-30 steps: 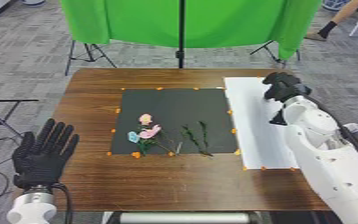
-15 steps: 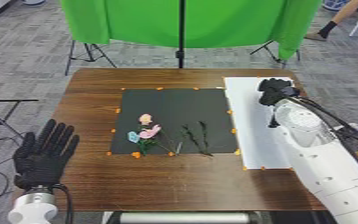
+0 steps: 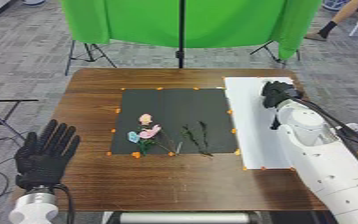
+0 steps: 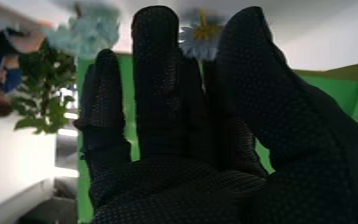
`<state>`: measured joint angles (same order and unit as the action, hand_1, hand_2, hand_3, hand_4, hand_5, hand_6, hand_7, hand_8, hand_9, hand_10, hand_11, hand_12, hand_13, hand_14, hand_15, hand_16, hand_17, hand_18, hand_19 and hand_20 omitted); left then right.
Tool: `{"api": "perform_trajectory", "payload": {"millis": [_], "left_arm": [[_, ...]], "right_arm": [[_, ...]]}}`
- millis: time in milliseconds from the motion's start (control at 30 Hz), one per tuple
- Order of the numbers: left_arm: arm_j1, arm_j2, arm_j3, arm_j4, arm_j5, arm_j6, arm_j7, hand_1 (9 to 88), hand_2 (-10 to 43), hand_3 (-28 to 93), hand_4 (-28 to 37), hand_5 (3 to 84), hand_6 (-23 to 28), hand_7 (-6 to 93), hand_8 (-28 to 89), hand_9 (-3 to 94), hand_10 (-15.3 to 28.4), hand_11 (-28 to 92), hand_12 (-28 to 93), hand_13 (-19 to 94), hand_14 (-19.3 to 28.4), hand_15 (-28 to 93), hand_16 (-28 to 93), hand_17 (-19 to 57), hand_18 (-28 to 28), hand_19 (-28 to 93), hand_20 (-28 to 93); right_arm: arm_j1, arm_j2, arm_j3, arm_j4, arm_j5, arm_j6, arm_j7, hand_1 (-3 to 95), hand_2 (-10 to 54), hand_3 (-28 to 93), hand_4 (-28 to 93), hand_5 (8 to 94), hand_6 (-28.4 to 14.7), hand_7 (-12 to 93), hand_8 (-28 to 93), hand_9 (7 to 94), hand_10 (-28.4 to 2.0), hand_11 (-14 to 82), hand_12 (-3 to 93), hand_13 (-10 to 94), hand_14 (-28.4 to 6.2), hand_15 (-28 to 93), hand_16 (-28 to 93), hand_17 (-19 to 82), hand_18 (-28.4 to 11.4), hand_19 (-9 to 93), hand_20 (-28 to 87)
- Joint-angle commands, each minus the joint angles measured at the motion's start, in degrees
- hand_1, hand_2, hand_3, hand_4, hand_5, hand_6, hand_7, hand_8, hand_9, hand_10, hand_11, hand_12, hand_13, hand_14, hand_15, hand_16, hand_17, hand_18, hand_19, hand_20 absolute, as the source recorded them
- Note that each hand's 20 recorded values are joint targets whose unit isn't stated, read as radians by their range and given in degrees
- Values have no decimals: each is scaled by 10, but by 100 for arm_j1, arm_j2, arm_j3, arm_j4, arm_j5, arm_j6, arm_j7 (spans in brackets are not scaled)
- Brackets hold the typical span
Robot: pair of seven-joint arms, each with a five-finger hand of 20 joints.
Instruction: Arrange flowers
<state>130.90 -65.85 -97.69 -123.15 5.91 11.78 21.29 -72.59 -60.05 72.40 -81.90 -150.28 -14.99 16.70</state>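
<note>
Hanging beyond the brown wooden table (image 3: 158,185), bright green cloth (image 3: 127,25).

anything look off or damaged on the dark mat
Nothing looks spilled. The two green stems on the dark mat seem to have no blooms, which looks odd beside the pink and blue flowers.

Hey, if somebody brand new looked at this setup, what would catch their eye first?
Most likely the bright green cloth hanging beyond the table. Next, the big white right arm, with the black right hand over the far part of the white sheet. Then the pink and blue flowers on the black mat.
</note>
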Motion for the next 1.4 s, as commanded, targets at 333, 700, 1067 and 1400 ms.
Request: {"api": "perform_trajectory", "payload": {"millis": [333, 700, 1067, 1400], "left_arm": [[-121, 12, 100, 102, -86, -96, -117, 281, 117, 777, -283, 460, 94, 88, -95, 413, 155, 183, 83, 309, 163, 318, -70, -74, 142, 362, 119], [-45, 42, 86, 96, -175, -228, 69, 268, 107, 779, -283, 455, 93, 86, -95, 411, 154, 182, 84, 308, 163, 316, -70, -74, 141, 362, 118], [-132, 43, 198, 132, -146, -248, -43, 248, 99, 783, -283, 452, 91, 84, -93, 408, 153, 178, 86, 307, 163, 310, -66, -75, 142, 359, 119], [-150, 81, 192, 121, -114, -194, -91, 253, 102, 779, -283, 452, 91, 83, -92, 409, 153, 176, 87, 307, 163, 308, -64, -75, 142, 357, 120]], "right_arm": [[-228, -31, -141, 5, 19, 488, -43, 669, -95, 566, -283, 794, 13, 257, 5, 857, -96, 59, 333, 706, -58, 438, 402, 308, -197, 799, 353], [-754, 148, -389, -2203, 1796, -5, -83, 623, -95, 655, -283, 802, 6, 300, 15, 886, -97, 75, 376, 715, -65, 472, 395, 322, -209, 811, 360], [-736, -1101, -1351, -2140, 1129, 174, -767, 614, -95, 672, -283, 799, -1, 299, 16, 879, -99, 76, 373, 707, -65, 482, 390, 318, -209, 814, 359], [-789, -1361, -1619, -1944, 576, 112, -703, 612, -95, 679, -283, 797, -1, 297, 10, 877, -100, 75, 369, 705, -65, 487, 390, 320, -211, 817, 359]]}}
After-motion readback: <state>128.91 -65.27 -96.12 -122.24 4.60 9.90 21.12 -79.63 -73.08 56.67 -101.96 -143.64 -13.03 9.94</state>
